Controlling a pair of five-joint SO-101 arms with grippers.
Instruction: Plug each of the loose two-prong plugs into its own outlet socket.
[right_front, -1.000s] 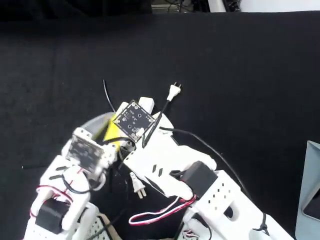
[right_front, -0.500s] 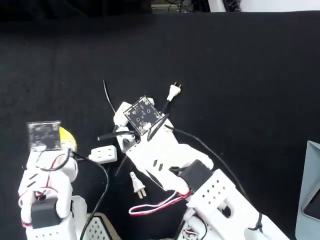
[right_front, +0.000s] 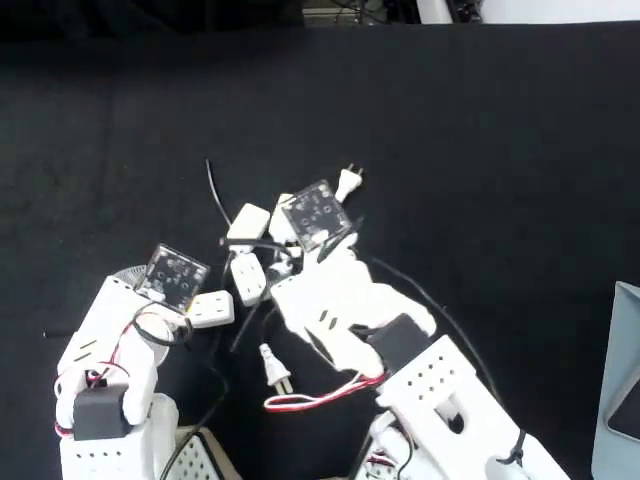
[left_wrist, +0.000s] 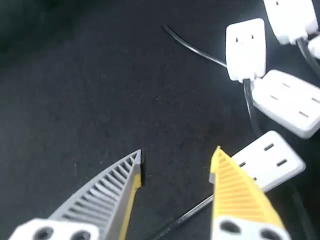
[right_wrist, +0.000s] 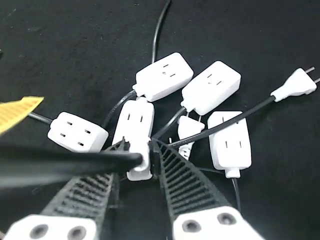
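Note:
Several white outlet sockets lie clustered on the black table, their black cords tangled. In the right wrist view my right gripper (right_wrist: 140, 146) has its black fingers shut on a plug over one outlet socket (right_wrist: 135, 125). A small two-prong plug (right_wrist: 189, 127) lies among the sockets. Another plug (right_wrist: 295, 84) lies apart on its cord. A third plug (right_front: 275, 368) rests between the two arms. My left gripper (left_wrist: 177, 156) hangs open above bare cloth, its yellow finger right beside a socket (left_wrist: 270, 159).
The black cloth (right_front: 480, 130) covers the whole table, with wide free room at the back and right. A grey-blue box (right_front: 620, 380) stands at the right edge. Red and white wires (right_front: 310, 402) loop off the right arm.
The left arm swung out to the left, then came back toward the sockets. The right arm pushed farther back and right, and another socket now shows beside it.

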